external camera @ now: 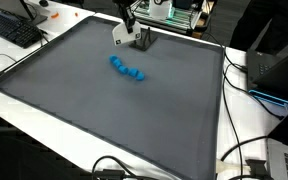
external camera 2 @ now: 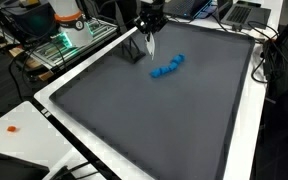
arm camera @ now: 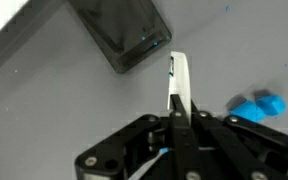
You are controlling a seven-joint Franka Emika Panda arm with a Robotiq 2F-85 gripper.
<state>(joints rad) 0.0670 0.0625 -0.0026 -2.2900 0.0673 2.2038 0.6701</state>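
Note:
My gripper [arm camera: 180, 113] is shut on a thin white plate [arm camera: 179, 80] with a small blue mark near its tip. In both exterior views the gripper [external camera: 127, 20] [external camera 2: 150, 22] hangs over the far part of the grey mat, and the white object [external camera 2: 150, 45] points down towards the mat. A dark stand [arm camera: 120, 34] stands just beside it, as the exterior views [external camera: 141, 39] [external camera 2: 132, 48] also show. A curved row of small blue pieces [external camera: 129, 69] [external camera 2: 167, 68] lies on the mat a little nearer; part of it shows in the wrist view [arm camera: 259, 105].
The grey mat [external camera: 104, 110] [external camera 2: 164, 120] covers most of a white table. A keyboard [external camera: 12, 28] lies off one corner. Cables [external camera: 246, 90], a laptop [external camera 2: 239, 12] and electronics [external camera 2: 69, 35] line the table edges.

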